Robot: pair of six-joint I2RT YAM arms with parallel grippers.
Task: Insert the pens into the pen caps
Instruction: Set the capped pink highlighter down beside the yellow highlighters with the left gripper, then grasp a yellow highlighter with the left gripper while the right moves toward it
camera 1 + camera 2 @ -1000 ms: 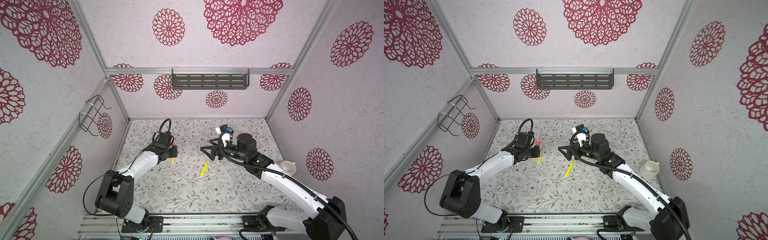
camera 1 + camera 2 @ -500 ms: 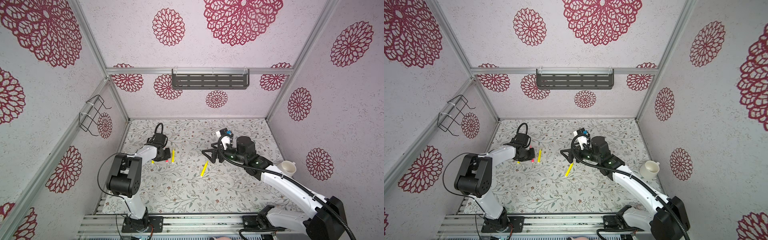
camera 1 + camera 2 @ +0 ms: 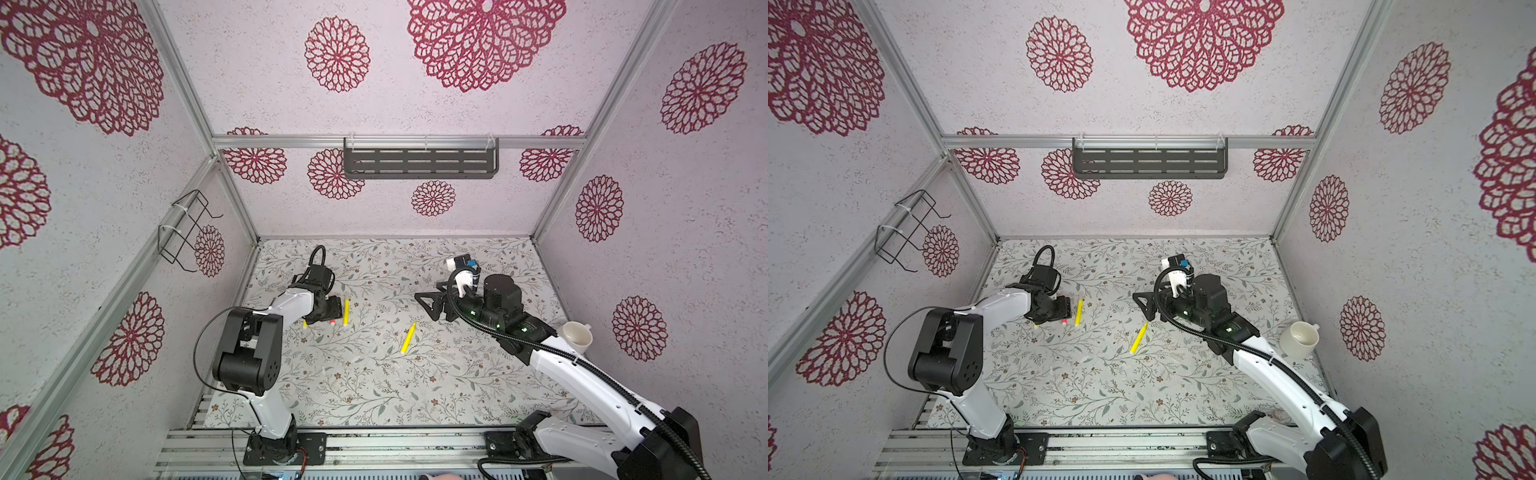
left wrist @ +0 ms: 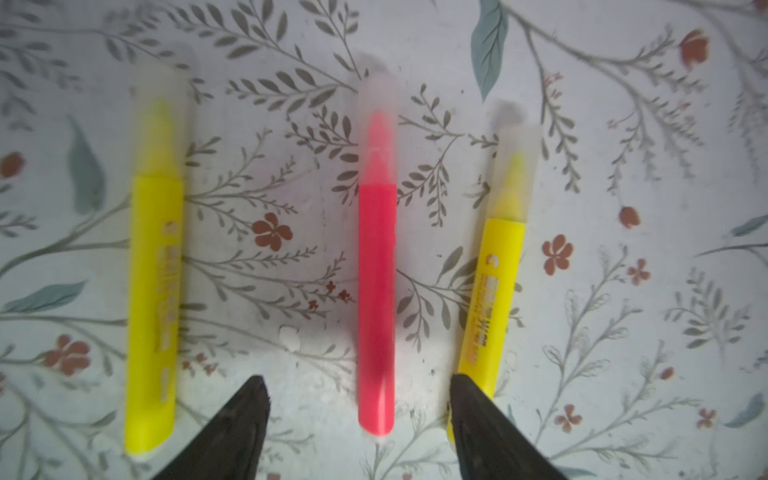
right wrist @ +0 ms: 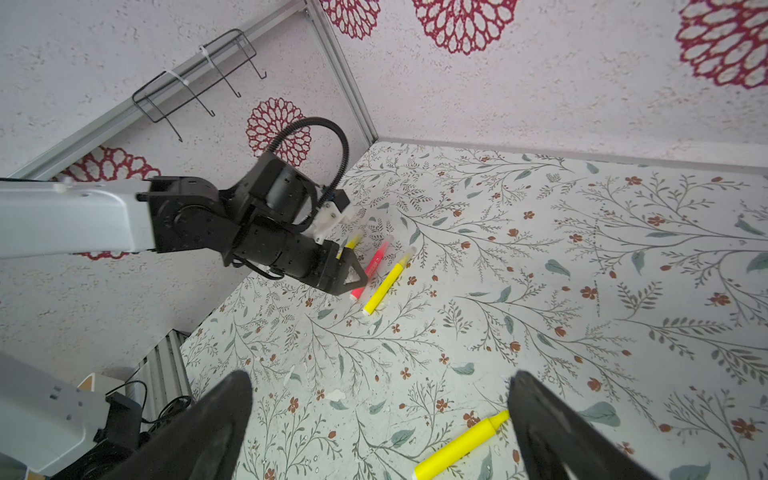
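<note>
Left gripper (image 4: 357, 378) is hovering low at the table's (image 3: 374, 395) left, jaws spread, gripping nothing. Red pen (image 4: 376, 270) is lying between them, first yellow pen (image 4: 153, 270) and second yellow pen (image 4: 496, 282) flanking it, all wearing clear caps (image 4: 376, 99). Right gripper (image 5: 380, 374) is hanging wide apart over the uncapped yellow pen (image 5: 457, 446) mid-table.

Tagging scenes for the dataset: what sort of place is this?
Probably a lab data-collection booth, not a home: left arm and right arm mounted on a metal rail; aluminium frame holding floral-print wall panels; patterned sheet as tabletop.
</note>
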